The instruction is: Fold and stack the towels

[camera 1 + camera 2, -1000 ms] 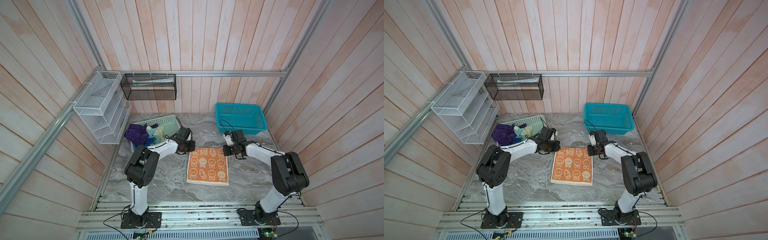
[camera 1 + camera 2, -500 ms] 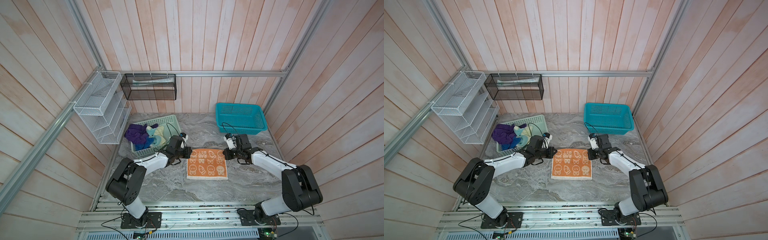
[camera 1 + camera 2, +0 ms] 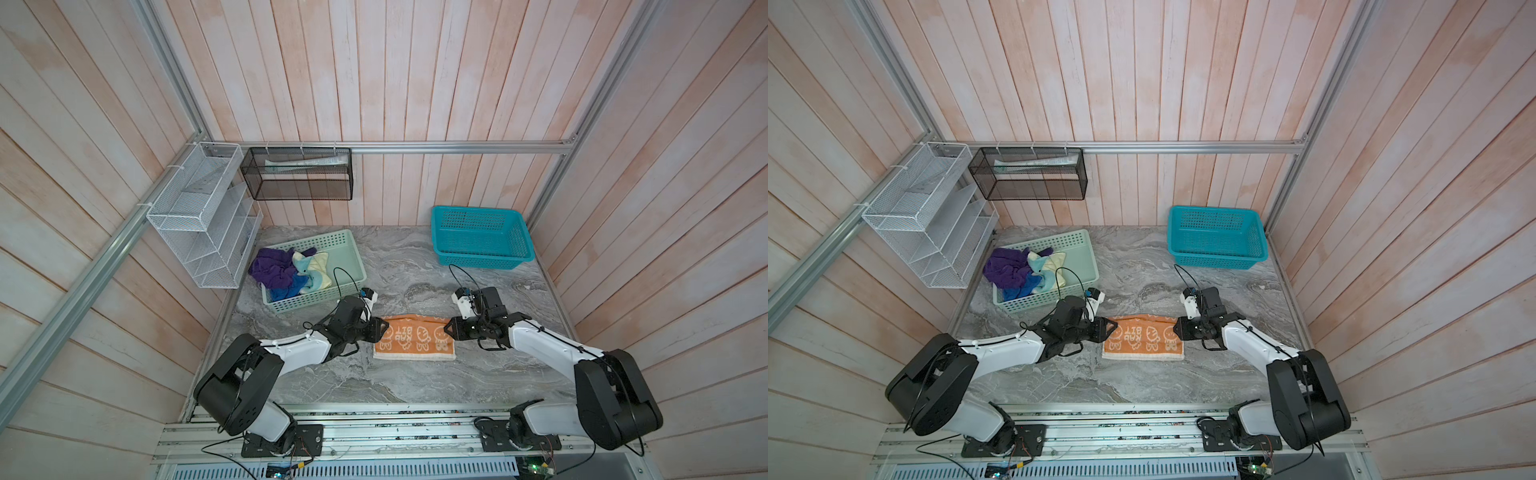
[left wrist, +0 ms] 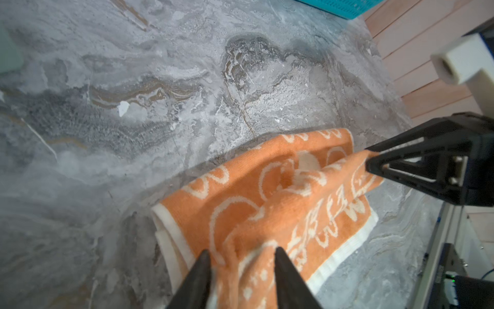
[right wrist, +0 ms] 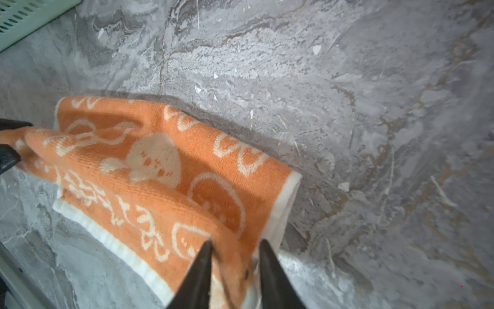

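The orange-peach towel [image 3: 413, 343] [image 3: 1144, 340] lies folded in half on the marble table, its white-edged hems toward the front. My left gripper [image 3: 382, 328] [image 4: 242, 252] is at its left end and my right gripper [image 3: 449, 330] [image 5: 235, 244] at its right end. Both are closed, with a ridge of the orange towel [image 4: 267, 192] [image 5: 160, 166] still pinched between their fingers. The purple towel [image 3: 272, 266], the blue towel [image 3: 291, 286] and the teal and pale-yellow towel [image 3: 311, 268] sit crumpled in the mint-green basket [image 3: 316, 297].
A teal basket [image 3: 486, 259] stands at the back right of the table. A white wire rack [image 3: 199, 216] hangs on the left wall and a black mesh basket [image 3: 297, 174] on the back wall. The metal rail runs along the table's front edge.
Both grippers carried the towel's far edge toward the front, which folded the towel in half. Their jaws, shut on the corners before, still hold them.
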